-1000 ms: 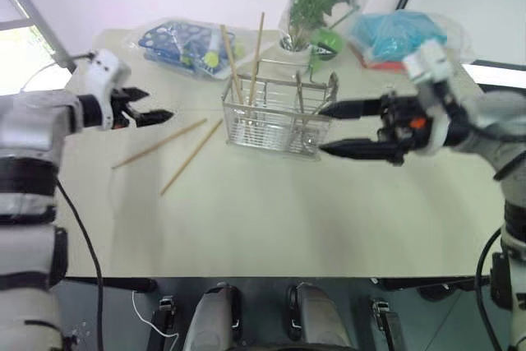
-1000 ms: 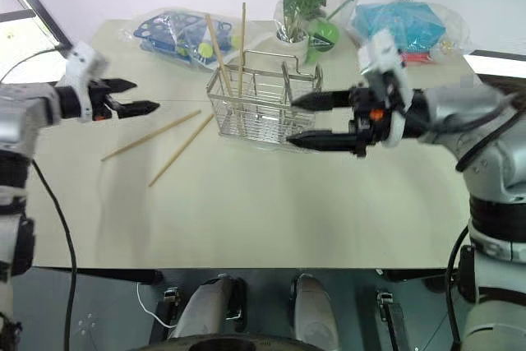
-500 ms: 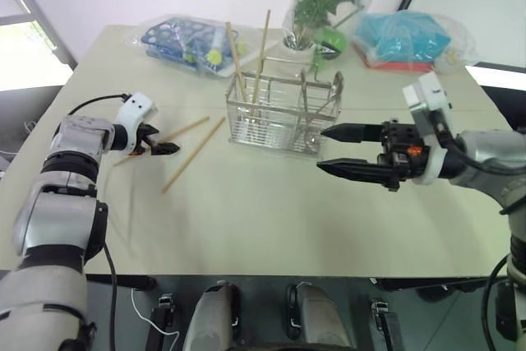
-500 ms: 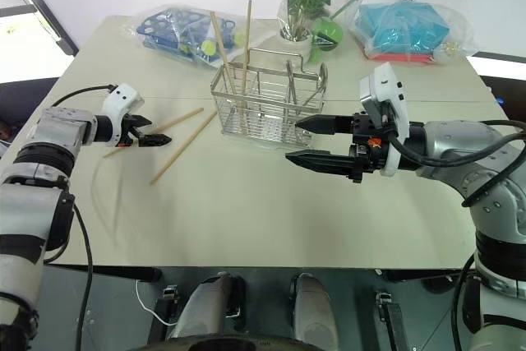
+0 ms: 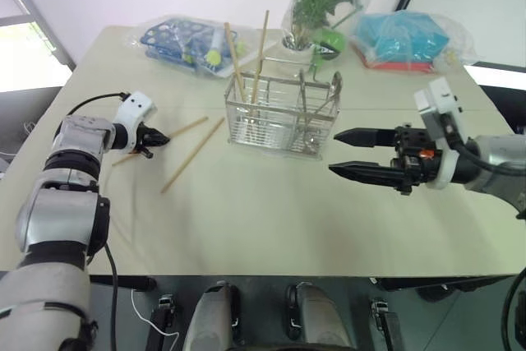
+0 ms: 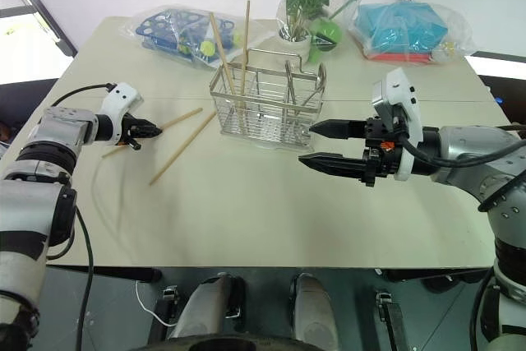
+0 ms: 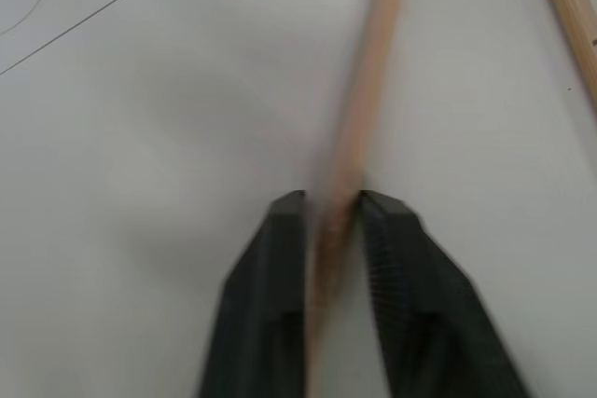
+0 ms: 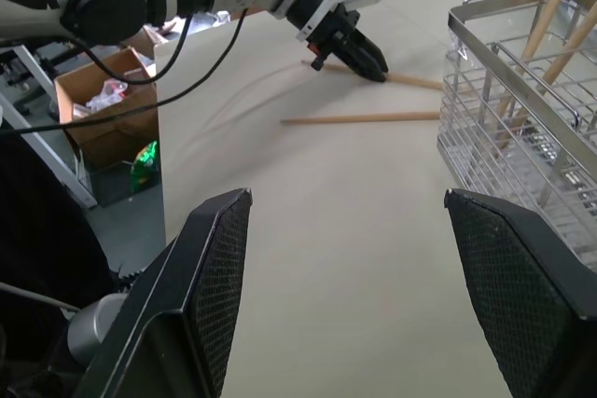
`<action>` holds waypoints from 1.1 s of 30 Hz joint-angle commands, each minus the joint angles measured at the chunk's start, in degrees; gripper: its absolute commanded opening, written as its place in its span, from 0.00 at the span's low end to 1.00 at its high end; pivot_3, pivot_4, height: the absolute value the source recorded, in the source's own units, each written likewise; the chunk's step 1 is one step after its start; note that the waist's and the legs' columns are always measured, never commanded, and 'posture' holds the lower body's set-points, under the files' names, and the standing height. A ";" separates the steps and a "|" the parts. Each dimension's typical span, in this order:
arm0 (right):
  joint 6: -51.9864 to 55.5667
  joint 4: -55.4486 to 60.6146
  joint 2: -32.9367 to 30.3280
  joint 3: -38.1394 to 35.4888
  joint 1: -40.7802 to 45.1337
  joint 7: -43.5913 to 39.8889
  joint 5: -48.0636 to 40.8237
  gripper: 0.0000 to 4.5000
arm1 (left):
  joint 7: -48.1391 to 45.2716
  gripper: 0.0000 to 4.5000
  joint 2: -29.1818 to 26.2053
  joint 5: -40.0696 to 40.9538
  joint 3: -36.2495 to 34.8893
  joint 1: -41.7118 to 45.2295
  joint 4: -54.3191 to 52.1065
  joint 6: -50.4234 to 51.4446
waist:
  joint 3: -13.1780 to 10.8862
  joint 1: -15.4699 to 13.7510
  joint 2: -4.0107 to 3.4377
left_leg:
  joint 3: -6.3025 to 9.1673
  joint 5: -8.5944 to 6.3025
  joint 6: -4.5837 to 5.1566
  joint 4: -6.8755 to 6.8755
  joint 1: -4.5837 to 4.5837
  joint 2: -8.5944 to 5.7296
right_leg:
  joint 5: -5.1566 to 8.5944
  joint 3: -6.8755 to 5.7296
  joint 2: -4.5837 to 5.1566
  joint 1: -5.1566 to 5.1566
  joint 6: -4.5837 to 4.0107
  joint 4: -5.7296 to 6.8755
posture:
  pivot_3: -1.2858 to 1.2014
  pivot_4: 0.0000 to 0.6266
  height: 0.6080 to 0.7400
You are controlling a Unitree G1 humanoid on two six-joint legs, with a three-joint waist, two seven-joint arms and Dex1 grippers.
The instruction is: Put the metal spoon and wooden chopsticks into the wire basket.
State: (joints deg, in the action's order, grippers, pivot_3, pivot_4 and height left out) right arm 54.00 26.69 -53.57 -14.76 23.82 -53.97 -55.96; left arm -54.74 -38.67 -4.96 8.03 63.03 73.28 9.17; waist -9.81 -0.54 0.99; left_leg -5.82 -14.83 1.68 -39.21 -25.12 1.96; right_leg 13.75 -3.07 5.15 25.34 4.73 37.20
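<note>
Two wooden chopsticks lie on the table left of the wire basket (image 5: 279,121). My left gripper (image 5: 156,139) rests low on the table, shut on the farther chopstick (image 7: 373,72) near its middle. The other loose chopstick (image 5: 193,156) lies just beside it, untouched. Two more chopsticks (image 5: 234,59) stand upright in the basket's left end. A thin shiny utensil (image 5: 335,84), seemingly the metal spoon, stands in the basket's right end. My right gripper (image 5: 334,154) hovers open and empty just right of the basket, pointing toward it.
Behind the basket are a blue tray in clear wrap (image 5: 185,43), a wrapped potted plant (image 5: 316,6) and a teal packet in a bag (image 5: 403,34). A cardboard box (image 8: 103,90) stands beyond the table's left edge. Bare table stretches in front of the basket.
My left gripper dropped to the table and went from open to shut on the chopstick. The right gripper stays open and has drifted slightly away from the basket.
</note>
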 commanded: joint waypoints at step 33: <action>-3.18 -4.09 0.34 -4.78 2.67 3.41 0.25 0.76 | 29.46 0.02 25.73 39.13 -25.64 3.82 -57.30 15.55 | -0.07 -0.15 0.12 | 0.14 0.00 0.00 -0.36 -0.13 -0.15 | -0.15 -0.17 0.12 -0.23 0.28 -0.07 | 0.52 0.24 0.85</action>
State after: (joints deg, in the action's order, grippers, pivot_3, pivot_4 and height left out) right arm 50.89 20.85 -53.41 -17.21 26.11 -51.56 -54.04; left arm -25.36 -13.45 35.31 -18.73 67.18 15.83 27.22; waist -9.88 -0.69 1.11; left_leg -5.67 -14.83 1.69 -39.57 -25.25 1.81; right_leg 13.60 -3.24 5.26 25.11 5.01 37.12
